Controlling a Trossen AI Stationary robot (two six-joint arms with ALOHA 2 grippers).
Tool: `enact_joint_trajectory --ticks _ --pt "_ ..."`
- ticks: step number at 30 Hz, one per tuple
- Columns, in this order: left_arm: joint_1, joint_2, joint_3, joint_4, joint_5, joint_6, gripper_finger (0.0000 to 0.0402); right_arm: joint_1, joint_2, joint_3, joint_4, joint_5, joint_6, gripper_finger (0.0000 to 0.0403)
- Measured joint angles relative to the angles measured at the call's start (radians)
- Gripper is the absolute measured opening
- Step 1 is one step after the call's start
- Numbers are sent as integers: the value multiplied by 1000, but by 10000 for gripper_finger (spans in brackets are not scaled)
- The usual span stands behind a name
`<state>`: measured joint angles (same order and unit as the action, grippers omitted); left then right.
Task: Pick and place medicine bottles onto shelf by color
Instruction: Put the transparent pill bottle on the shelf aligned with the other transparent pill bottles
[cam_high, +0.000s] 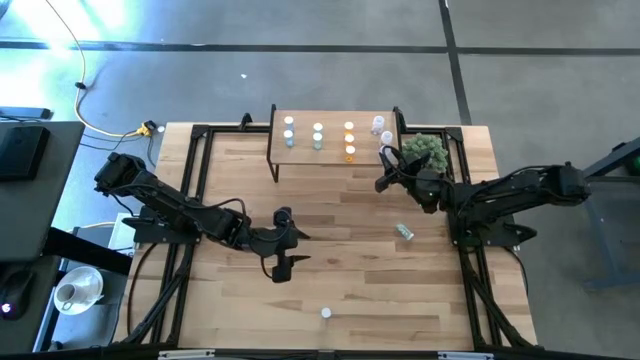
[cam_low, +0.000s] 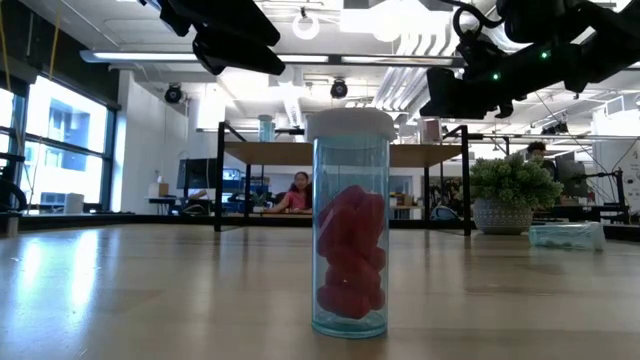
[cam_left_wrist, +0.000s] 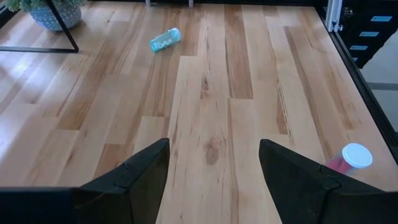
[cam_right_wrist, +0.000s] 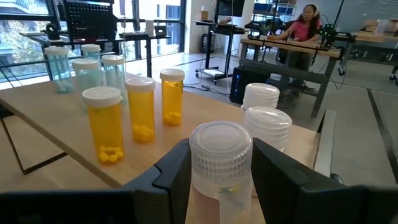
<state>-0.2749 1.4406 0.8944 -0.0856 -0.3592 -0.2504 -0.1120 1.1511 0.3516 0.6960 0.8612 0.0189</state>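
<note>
Right wrist view shows the right gripper (cam_right_wrist: 221, 177) clamped on a clear bottle (cam_right_wrist: 221, 165) at the shelf (cam_high: 335, 122) edge, beside two white-capped clear bottles (cam_right_wrist: 264, 115) and three orange bottles (cam_right_wrist: 140, 109). Over mid-table the left gripper (cam_left_wrist: 211, 168) hangs with jaws wide. A light blue bottle (cam_high: 403, 231) lies toppled; another (cam_low: 349, 225) stands near the front edge.

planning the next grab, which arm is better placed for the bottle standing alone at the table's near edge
Left. The open left gripper hangs over the table's middle, and the standing bottle shows just beside its right-hand finger in the left wrist view. The right gripper is up by the shelf, shut on a clear bottle.
</note>
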Motion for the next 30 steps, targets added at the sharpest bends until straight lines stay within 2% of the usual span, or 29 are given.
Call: enact_joint_trajectory --ticks 24,30 --pt "0 0 0 0 0 0 239 -28 44 3 11 -3 53 134" --pt "0 0 0 0 0 0 239 -28 45 3 3 0 48 166"
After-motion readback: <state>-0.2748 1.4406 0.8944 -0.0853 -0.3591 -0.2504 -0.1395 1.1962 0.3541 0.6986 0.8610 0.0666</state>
